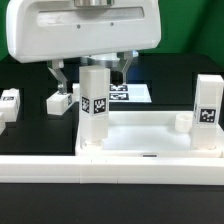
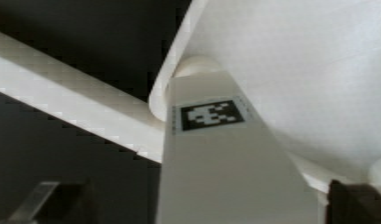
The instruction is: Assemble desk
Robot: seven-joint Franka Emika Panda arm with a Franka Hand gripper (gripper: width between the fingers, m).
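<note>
The white desk top (image 1: 150, 137) lies flat with its raised rim up. One white tagged leg (image 1: 93, 105) stands upright at its corner on the exterior view's left. My gripper (image 1: 93, 73) hangs over that leg, a finger (image 1: 62, 78) on each side. In the wrist view the leg (image 2: 213, 165) runs up between my fingertips (image 2: 45, 202); a dark gap shows beside one of them, so the gripper (image 2: 201, 205) is open around the leg. A second leg (image 1: 207, 110) stands at the right corner of the desk top (image 2: 293, 60).
Two loose legs (image 1: 60, 100) (image 1: 9, 101) lie on the black table at the exterior view's left. The marker board (image 1: 128, 94) lies behind the gripper. A short white stub (image 1: 182, 122) sits on the desk top near the right leg.
</note>
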